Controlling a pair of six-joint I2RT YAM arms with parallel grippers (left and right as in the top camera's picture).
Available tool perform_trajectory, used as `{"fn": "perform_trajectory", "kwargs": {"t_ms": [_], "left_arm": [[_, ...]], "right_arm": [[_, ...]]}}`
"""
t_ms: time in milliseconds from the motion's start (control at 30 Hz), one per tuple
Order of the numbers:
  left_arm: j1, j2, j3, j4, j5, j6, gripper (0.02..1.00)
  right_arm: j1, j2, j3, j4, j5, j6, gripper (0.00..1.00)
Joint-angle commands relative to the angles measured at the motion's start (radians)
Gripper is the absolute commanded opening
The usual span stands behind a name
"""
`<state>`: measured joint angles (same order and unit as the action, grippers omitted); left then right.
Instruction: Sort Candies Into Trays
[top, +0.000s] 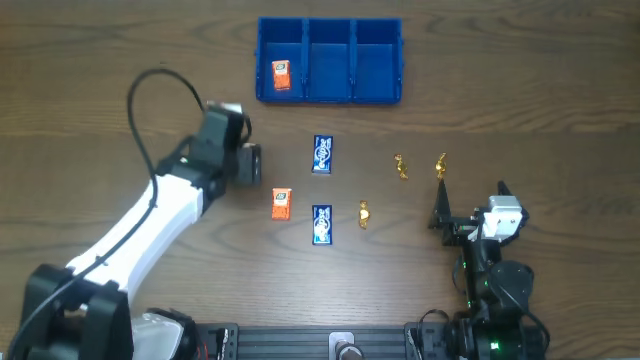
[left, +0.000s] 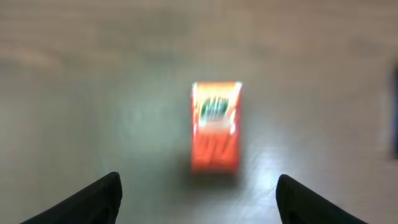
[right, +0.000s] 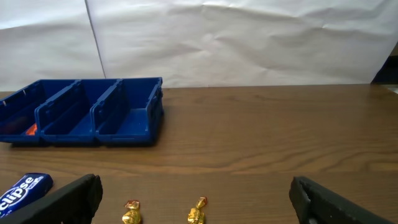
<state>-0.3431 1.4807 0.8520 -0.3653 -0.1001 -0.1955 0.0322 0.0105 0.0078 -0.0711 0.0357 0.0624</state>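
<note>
Orange is what lies before your left gripper (left: 199, 208). Its two dark fingers (left: 93, 202) stand wide apart with nothing between them. The orange candy packet (left: 216, 126) lies flat on the wood table (left: 74, 93) just ahead of the gap. It sits slightly toward one finger's side and touches neither finger.

From above, you see the left gripper (top: 250, 165) close beside that packet (top: 282, 203), which is the nearest candy to it. Just past the packet lies a blue candy packet (top: 321, 224), and a second blue candy packet (top: 322, 154) lies near that one. A gold-wrapped candy (top: 364, 214) lies farther out again. Well away from the gripper stands the blue three-compartment tray (top: 330, 98). Another orange packet (top: 282, 75) lies in the end compartment on the left arm's side.

Your right gripper (right: 199, 208) is also spread wide and holds nothing; in the top view it (top: 470, 200) stands well apart from the left one. Just ahead of its fingers (right: 68, 199) lie two more gold candies (right: 132, 213) (right: 197, 211), close together on the wood. The second blue candy packet (right: 22, 190) lies off to one side of them. The tray (right: 127, 121) stands far beyond, and its two compartments nearer this gripper show bare floors.
</note>
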Motion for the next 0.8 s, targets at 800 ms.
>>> {"fn": "perform_trajectory", "kwargs": {"t_ms": [800], "left_arm": [[0.016, 0.252, -0.023, 0.212, 0.043, -0.046, 0.652]], "right_arm": [[0.006, -0.007, 0.0, -0.009, -0.005, -0.008, 0.998]]}}
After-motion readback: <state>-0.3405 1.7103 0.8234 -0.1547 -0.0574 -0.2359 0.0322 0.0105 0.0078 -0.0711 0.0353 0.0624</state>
